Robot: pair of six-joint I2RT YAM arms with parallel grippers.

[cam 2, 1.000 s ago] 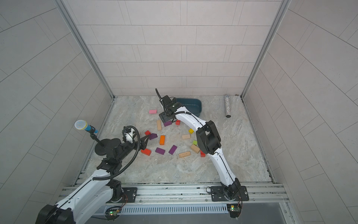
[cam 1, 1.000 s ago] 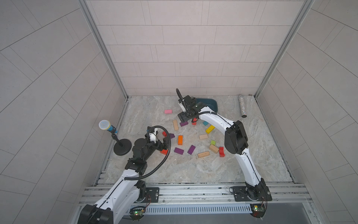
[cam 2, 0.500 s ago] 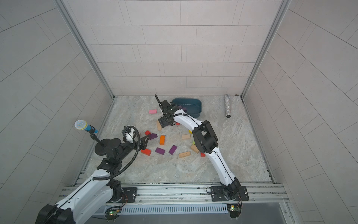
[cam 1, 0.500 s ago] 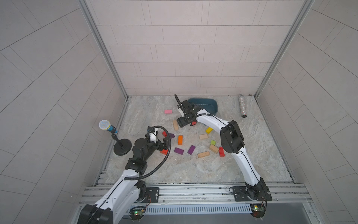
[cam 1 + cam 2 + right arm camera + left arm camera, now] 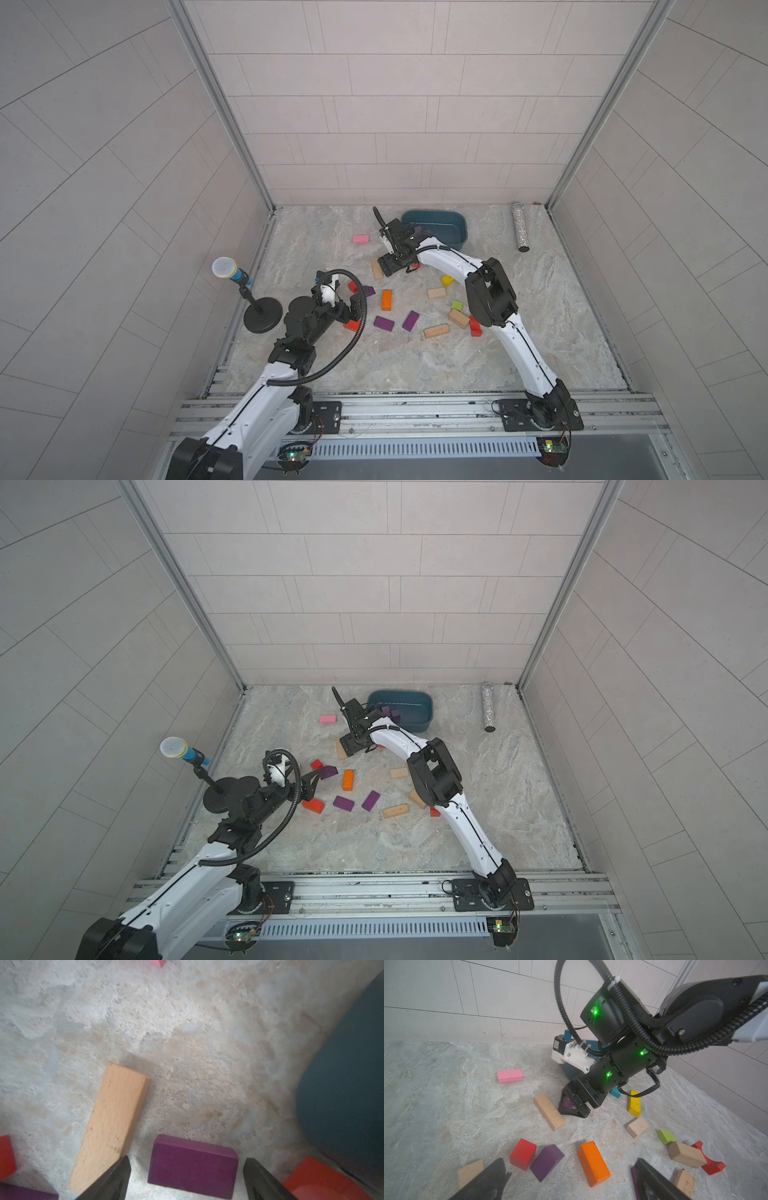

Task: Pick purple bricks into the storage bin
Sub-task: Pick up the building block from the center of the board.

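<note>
My right gripper (image 5: 186,1160) is open and low over the floor, its fingers on either side of a purple brick (image 5: 193,1165) without touching it. In a top view this gripper (image 5: 388,266) is just in front of the dark teal storage bin (image 5: 457,239), which holds purple bricks (image 5: 390,712). Three more purple bricks (image 5: 368,291) (image 5: 383,323) (image 5: 410,321) lie on the floor. My left gripper (image 5: 569,1162) hangs open and empty above one of them (image 5: 547,1161).
A long wooden block (image 5: 112,1124) lies right beside my right gripper's finger. Pink (image 5: 360,238), orange (image 5: 387,300), red (image 5: 475,326), yellow and green blocks are scattered around. A glittery cylinder (image 5: 520,226) lies at the back right; a microphone stand (image 5: 262,314) stands at the left.
My right gripper has moved from beside the bin toward the front and down around the purple brick next to the wooden block. The left arm has not moved.
</note>
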